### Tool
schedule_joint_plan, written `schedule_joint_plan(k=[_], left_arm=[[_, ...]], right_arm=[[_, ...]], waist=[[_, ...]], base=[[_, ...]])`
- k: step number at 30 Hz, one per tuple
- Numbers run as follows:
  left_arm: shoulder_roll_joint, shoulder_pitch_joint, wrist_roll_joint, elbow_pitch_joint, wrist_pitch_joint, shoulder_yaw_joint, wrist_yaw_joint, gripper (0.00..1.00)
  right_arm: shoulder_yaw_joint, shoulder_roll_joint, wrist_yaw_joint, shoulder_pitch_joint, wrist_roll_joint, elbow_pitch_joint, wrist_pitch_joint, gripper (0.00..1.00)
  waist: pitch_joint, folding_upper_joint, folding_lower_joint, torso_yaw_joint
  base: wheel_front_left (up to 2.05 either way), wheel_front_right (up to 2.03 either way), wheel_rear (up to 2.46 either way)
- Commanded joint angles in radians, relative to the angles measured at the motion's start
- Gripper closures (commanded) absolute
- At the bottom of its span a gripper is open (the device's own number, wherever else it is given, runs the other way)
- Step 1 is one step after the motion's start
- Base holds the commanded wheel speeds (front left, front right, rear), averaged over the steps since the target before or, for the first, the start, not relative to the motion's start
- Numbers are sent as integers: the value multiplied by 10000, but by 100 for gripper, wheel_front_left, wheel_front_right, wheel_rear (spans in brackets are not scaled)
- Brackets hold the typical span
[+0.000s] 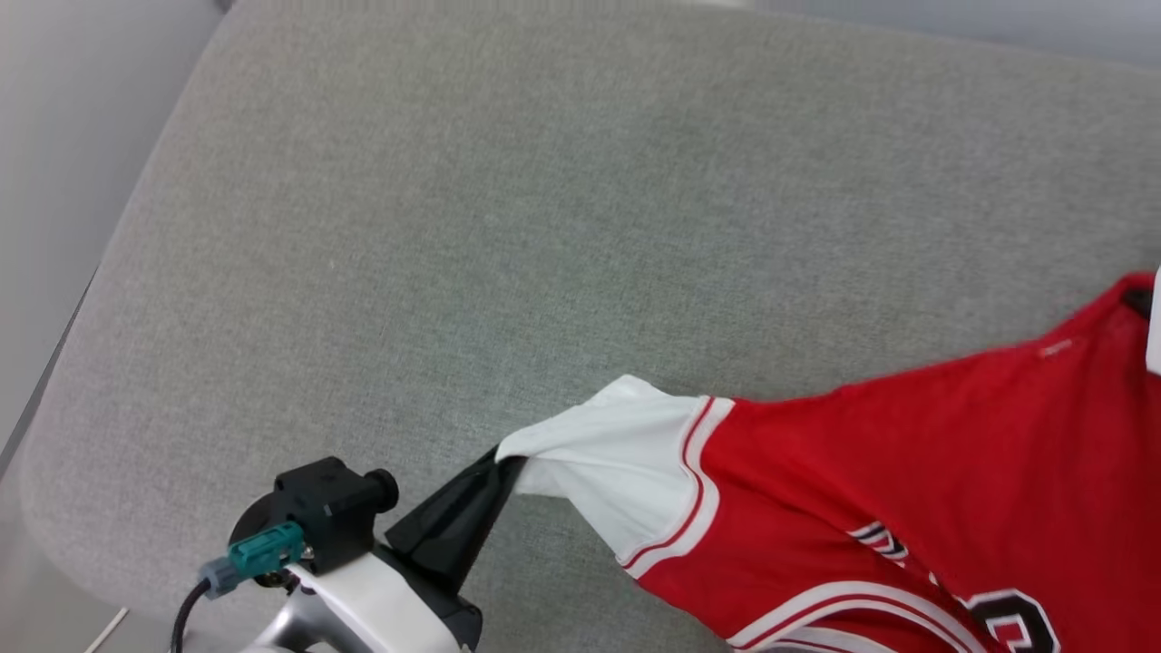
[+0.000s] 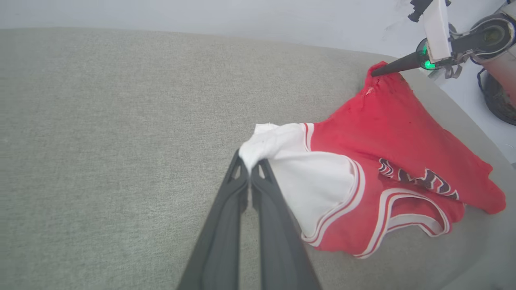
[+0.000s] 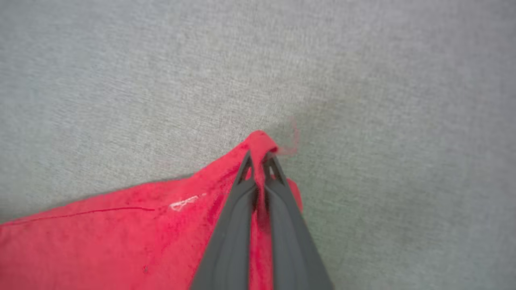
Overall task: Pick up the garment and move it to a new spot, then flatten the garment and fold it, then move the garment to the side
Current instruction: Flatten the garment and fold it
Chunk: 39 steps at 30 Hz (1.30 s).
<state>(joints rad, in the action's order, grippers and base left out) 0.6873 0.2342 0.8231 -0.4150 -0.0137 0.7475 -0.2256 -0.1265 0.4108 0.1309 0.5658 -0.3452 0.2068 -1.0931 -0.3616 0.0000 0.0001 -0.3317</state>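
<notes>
The garment (image 1: 907, 453), a red jersey with white sleeves, striped trim and black lettering, lies across the lower right of the grey cushion. My left gripper (image 1: 501, 461) is shut on the tip of its white sleeve (image 2: 258, 147), pinched between both dark fingers. My right gripper (image 3: 259, 155) is shut on a red corner of the garment (image 3: 121, 241); in the left wrist view that right gripper (image 2: 373, 74) holds the corner at the far end. The cloth lies mostly slack and folded between the two grips.
A wide grey fabric cushion (image 1: 544, 227) lies under everything, with its rounded edge at the left and a pale floor (image 1: 45, 181) beyond it. Part of my right arm (image 2: 498, 92) stands past the cushion's far edge in the left wrist view.
</notes>
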Motion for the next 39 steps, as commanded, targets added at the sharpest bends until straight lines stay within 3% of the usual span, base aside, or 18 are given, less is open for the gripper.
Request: schedule_joint_plan(k=[1,12,23,39], left_arm=[[148,-92,29,-29,-66,-105,-106,100],[1177,-151,247,-838,-279,-1308,-657,100],[2075,1354,267,-1819,-384,-3299,-1168,100],[2597,4179,352,-1122,87,-4749,-1055,100]], right_arm=[[-4,-14,-4,290,-222,-28,287,100],[246,-211,-4,1010,-1324,-1008,1168,100],[430,-622,-4,2036,-1839,-2510,1749,100],[227,-1453,-4,2063,-2016,-3719,2236,100]], waist=[[555,0,-1,403],[2264,0,-1,1729],[2961,0,-1,2879],[3112,0,-1,3927]], base=[[0,0,0],[0,0,0],[0,0,0],[0,0,0]])
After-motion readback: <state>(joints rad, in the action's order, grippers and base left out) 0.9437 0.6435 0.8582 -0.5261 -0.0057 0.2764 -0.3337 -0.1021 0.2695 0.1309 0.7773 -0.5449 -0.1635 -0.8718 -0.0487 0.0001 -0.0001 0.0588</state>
